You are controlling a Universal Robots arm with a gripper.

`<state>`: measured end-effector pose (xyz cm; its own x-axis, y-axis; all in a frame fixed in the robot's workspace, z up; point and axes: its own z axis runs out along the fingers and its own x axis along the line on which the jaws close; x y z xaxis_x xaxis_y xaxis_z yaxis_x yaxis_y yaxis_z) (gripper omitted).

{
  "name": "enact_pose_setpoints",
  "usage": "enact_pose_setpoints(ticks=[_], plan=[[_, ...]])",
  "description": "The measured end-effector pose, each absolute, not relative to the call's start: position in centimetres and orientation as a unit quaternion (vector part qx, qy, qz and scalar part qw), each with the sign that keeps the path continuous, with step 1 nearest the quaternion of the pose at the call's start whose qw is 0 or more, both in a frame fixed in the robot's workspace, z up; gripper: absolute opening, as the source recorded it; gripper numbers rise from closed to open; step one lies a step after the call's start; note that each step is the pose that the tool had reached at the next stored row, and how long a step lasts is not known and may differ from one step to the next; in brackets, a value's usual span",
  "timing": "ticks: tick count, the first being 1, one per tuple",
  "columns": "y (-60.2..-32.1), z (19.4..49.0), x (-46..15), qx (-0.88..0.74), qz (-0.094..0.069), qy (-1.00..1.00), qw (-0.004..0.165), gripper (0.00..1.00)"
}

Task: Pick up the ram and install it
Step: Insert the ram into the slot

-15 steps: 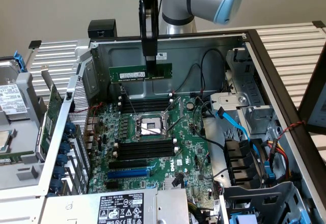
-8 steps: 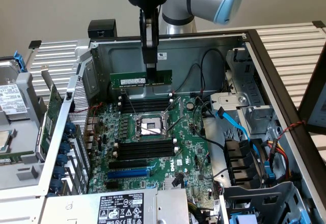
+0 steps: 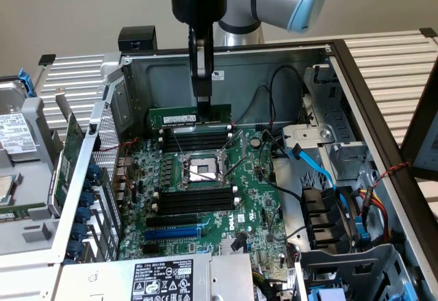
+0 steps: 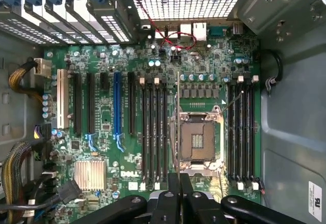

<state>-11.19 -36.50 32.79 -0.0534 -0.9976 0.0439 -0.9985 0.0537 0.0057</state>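
So the claw [image 3: 203,100] is clenching the long thin green ram stick with the white label [image 3: 190,115] by its top edge. It's hanging level and edge-down right under the claw, probably for lining up with the long black plastic memory slots [image 3: 195,139] just below.

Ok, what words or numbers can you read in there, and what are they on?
"DELL": printed on the motherboard.
White label on the ram: too small to read.
Black label on the silver box: too small to read.
White sticker on the case wall: blurred.
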Motion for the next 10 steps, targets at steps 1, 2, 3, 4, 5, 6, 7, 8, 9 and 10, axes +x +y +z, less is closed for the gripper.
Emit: enact_pose_setpoints(ticks=[1, 2, 3, 4, 5, 6, 7, 8, 9, 10], plan=[[-36.5, 32.6, -11.2, 0.688, 0.013, -0.726, 0.018, 0.13], [-36.5, 32.4, -11.2, 0.688, 0.013, -0.726, 0.018, 0.13], [-36.6, 32.3, -11.2, 0.688, 0.013, -0.726, 0.018, 0.13], [-36.7, 32.1, -11.2, 0.688, 0.013, -0.726, 0.018, 0.13], [-36.8, 31.9, -11.2, 0.687, 0.013, -0.726, 0.018, 0.13], [-36.9, 31.8, -11.2, 0.687, 0.013, -0.726, 0.018, 0.13], [-37.0, 31.6, -11.2, 0.687, 0.013, -0.726, 0.018, 0.13], [-37.1, 31.5, -11.2, 0.687, 0.013, -0.726, 0.018, 0.13], [-37.1, 31.3, -11.2, 0.687, 0.013, -0.726, 0.018, 0.13], [-37.2, 31.1, -11.2, 0.687, 0.013, -0.726, 0.018, 0.13]])
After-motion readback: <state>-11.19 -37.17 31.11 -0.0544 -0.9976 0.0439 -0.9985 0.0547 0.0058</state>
